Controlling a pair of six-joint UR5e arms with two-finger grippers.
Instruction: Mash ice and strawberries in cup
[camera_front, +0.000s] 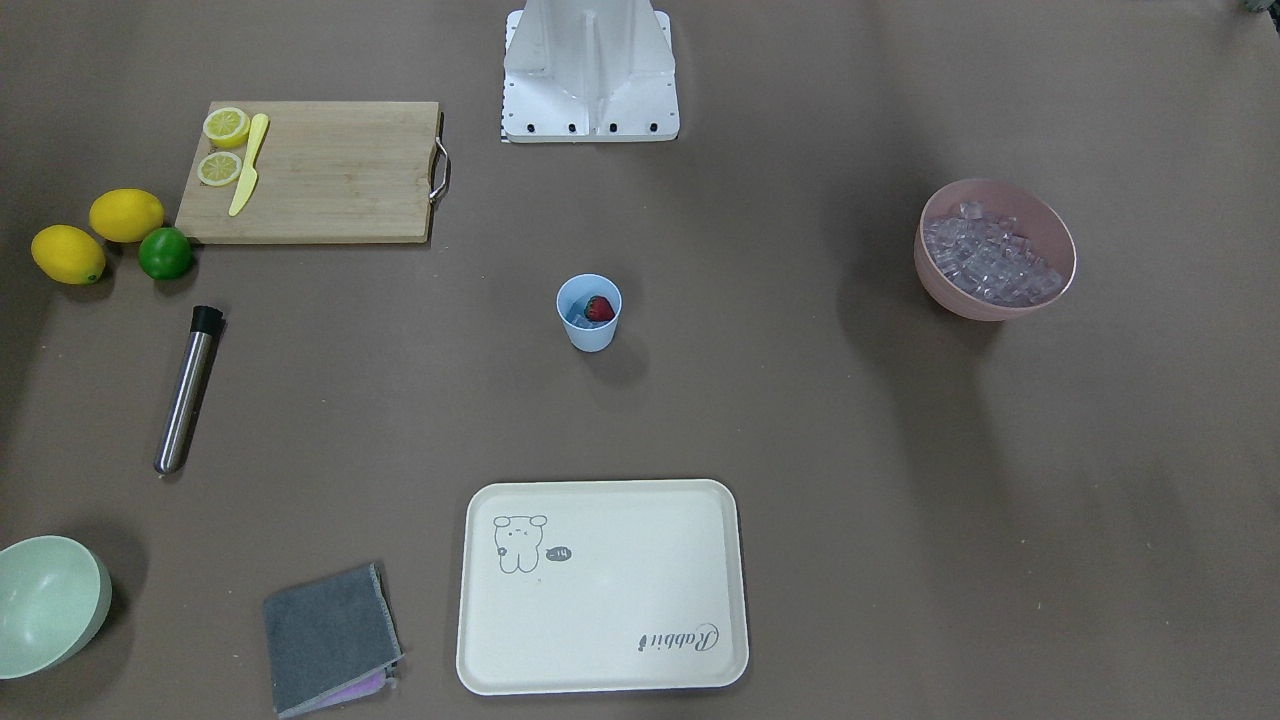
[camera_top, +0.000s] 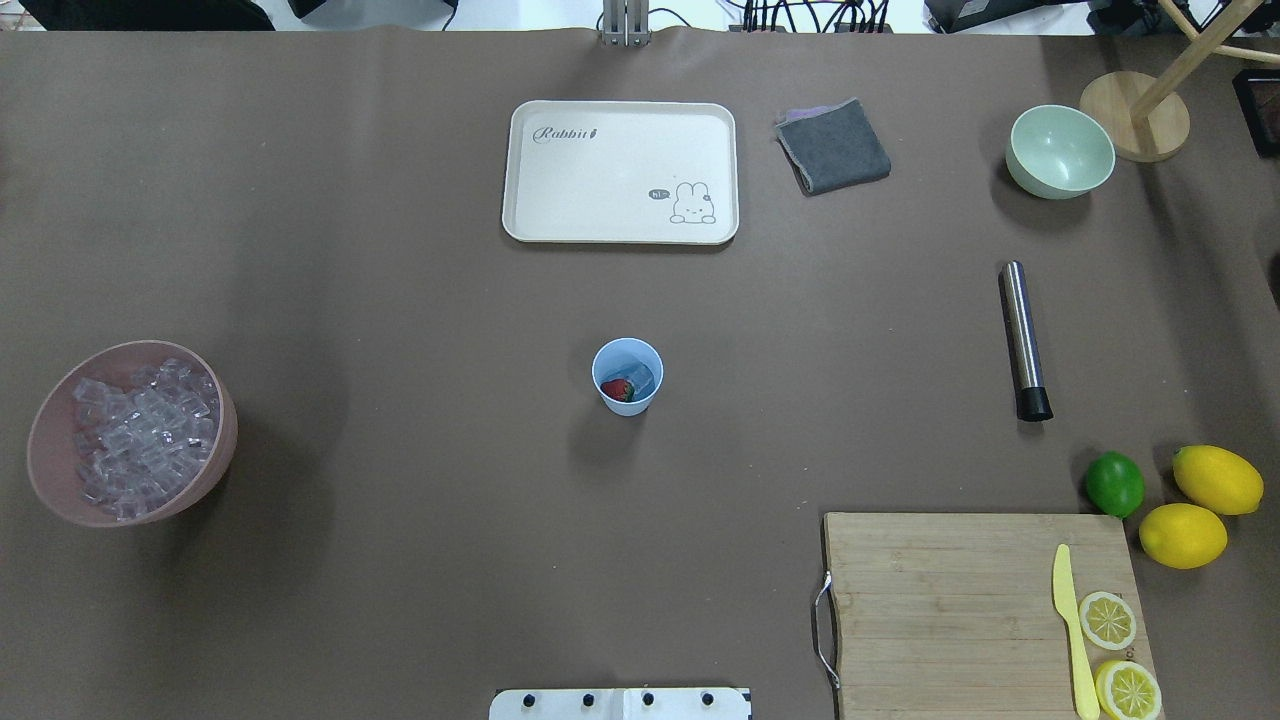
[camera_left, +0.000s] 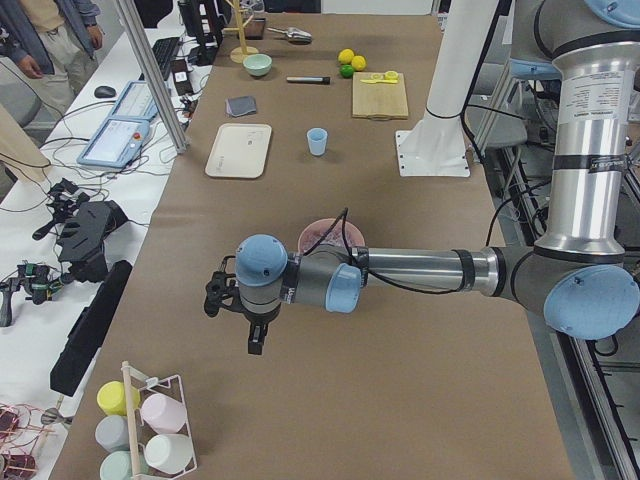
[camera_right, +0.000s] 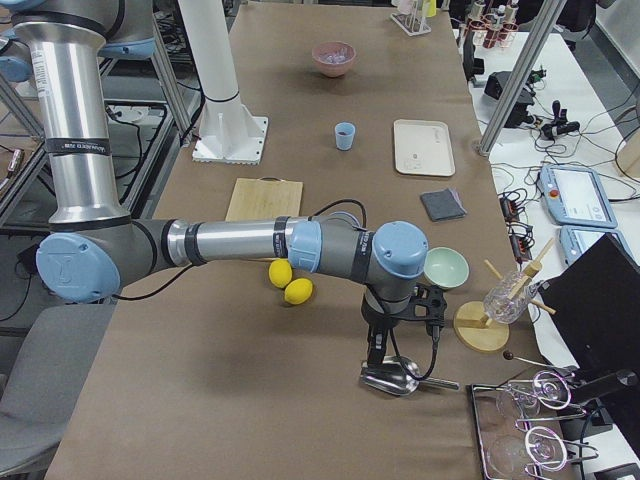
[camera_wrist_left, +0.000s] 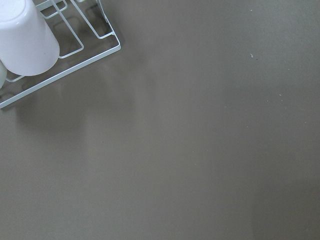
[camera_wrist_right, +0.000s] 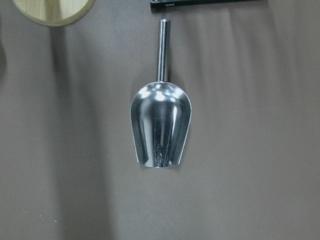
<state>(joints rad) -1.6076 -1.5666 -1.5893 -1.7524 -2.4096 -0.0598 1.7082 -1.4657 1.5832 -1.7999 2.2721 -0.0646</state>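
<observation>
Cup (camera_front: 589, 312), light blue and upright, stands at the centre of the front-facing view on the brown table (camera_front: 800, 420), the strawberry (camera_front: 599, 308) inside it. At the right edge a pink bowl (camera_front: 945, 295) holds the ice (camera_front: 988, 262), well apart from the cup. A steel rod with a black cap (camera_front: 187, 392) lies at the left, and a cream tray (camera_front: 600, 650) sits below centre.

Overhead, the cup is again mid-frame, with the strawberry low in it beside what looks like one clear cube. The pink bowl sits at the left edge.

From the table's left end, the left gripper (camera_left: 254, 345) hangs fingers-down over bare table at lower centre-left, far from the cup at upper centre. Whether it is spread or pressed together cannot be told.

From the right end, the right gripper (camera_right: 375, 358) points down high above a metal scoop (camera_right: 395, 378) at lower centre; its state cannot be told either.

The left wrist view shows brown table and, at upper left, a wire rack (camera_wrist_left: 60, 76) holding a white tumbler (camera_wrist_left: 25, 40).

The right wrist view shows the scoop lying flat at centre, handle toward the top, with a wooden disc (camera_wrist_right: 52, 10) at upper left.
</observation>
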